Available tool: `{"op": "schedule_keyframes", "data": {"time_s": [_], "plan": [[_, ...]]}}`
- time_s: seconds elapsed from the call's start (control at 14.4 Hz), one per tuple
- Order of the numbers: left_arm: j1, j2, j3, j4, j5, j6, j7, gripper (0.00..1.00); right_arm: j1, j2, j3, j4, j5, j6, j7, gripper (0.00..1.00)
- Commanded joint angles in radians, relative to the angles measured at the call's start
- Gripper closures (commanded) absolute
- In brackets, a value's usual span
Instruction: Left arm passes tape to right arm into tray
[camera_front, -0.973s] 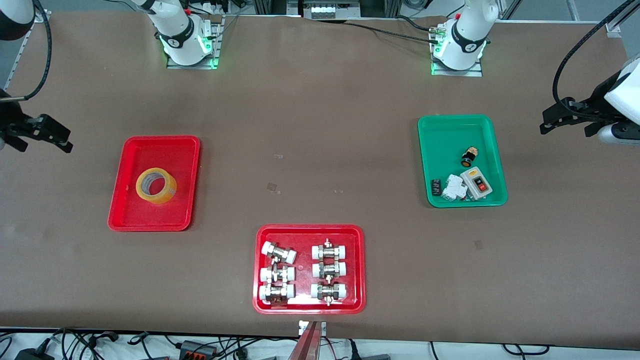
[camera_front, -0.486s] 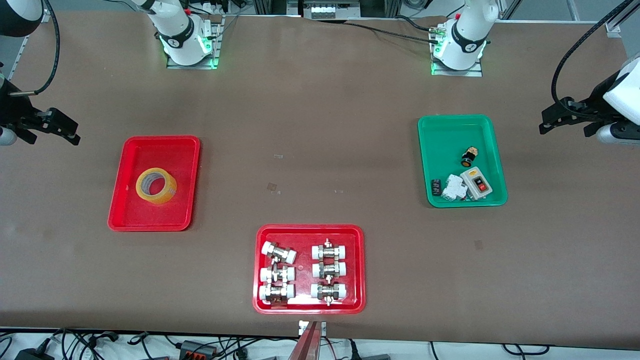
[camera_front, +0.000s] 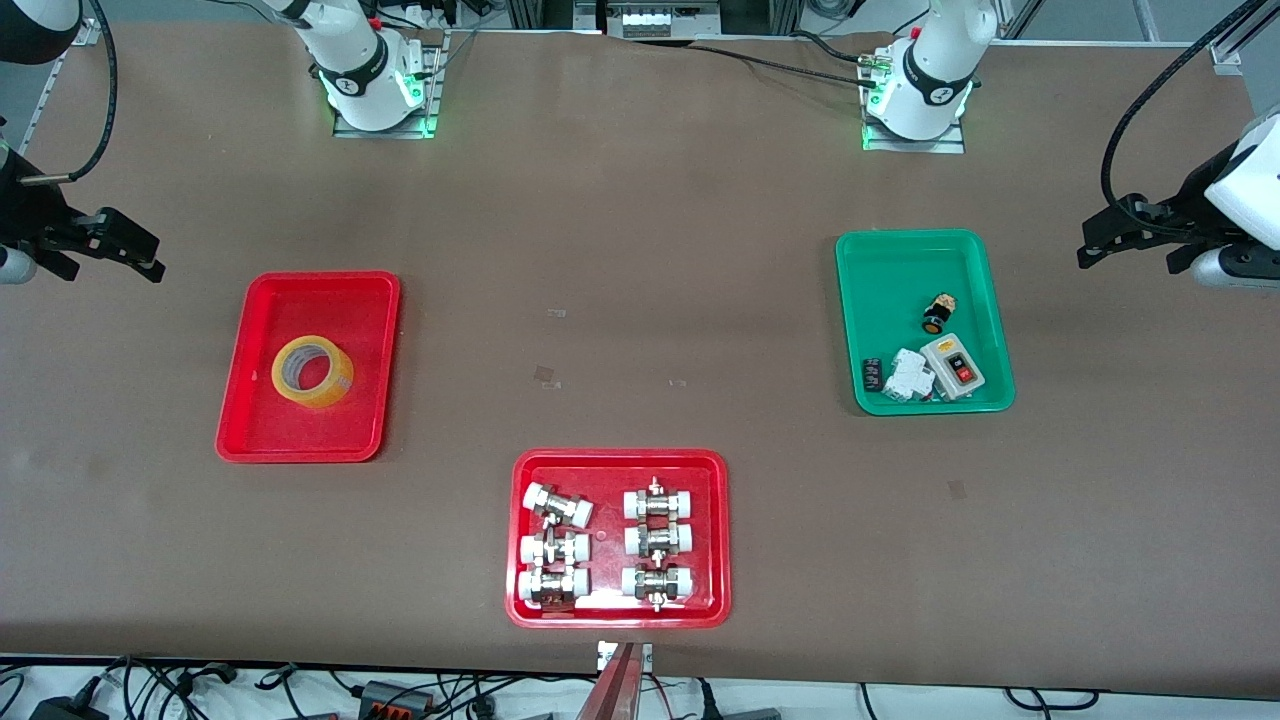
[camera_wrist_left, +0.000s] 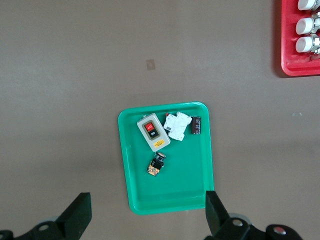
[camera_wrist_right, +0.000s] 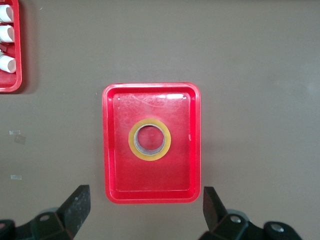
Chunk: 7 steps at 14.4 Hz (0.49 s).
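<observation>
Yellow tape (camera_front: 312, 371) sits flat in the plain red tray (camera_front: 262, 420), toward the right arm's end of the worktop (camera_front: 640, 250), hole facing up (so the drop looks done to me). You have both hands up in the air and holding nothing. The right hand (camera_front: 112, 250) hangs over bare worktop beside the red tray, fingers (camera_wrist_right: 75, 207) spread wide. The left hand (camera_front: 1125, 232) hangs over bare worktop beside the green tray (camera_front: 880, 260), fingers (camera_wrist_left: 76, 215) spread wide too.

Risks from here, as I judge them: not many. If you bring the right hand back down over the tray, a spread finger could clip the roll and shove it against the rim, or tip the light tray. The roll lies flat, so it should not roll off by itself. If you swing the left arm low on its way home, it could catch the green tray's rim and scatter the switch box (camera_front: 953, 366) and the small parts next to it. Cable loops hang off both arms, so watch for snags.

Surface: brown matte sheet over the whole worktop, with a few small tape scraps stuck near the middle. A second red tray (camera_front: 520, 600) with white-capped metal fittings (camera_front: 556, 505) lies nearest the front camera. Arm bases with green lights stand along the farthest edge; cables and power strips clutter the edge nearest the camera.
</observation>
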Motion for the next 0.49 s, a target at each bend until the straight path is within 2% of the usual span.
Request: {"op": "schedule_keyframes", "data": {"time_s": [0.0, 0.42], "plan": [[0.007, 0.01, -0.008, 0.025, -0.004, -0.013, 0.016, 0.0, -0.006, -0.013, 0.0, -0.001, 0.019, -0.019, -0.007, 0.0], [0.007, 0.01, -0.008, 0.025, -0.004, -0.014, 0.014, 0.0, 0.014, -0.016, -0.008, -0.004, 0.025, -0.016, 0.008, 0.0]]}}
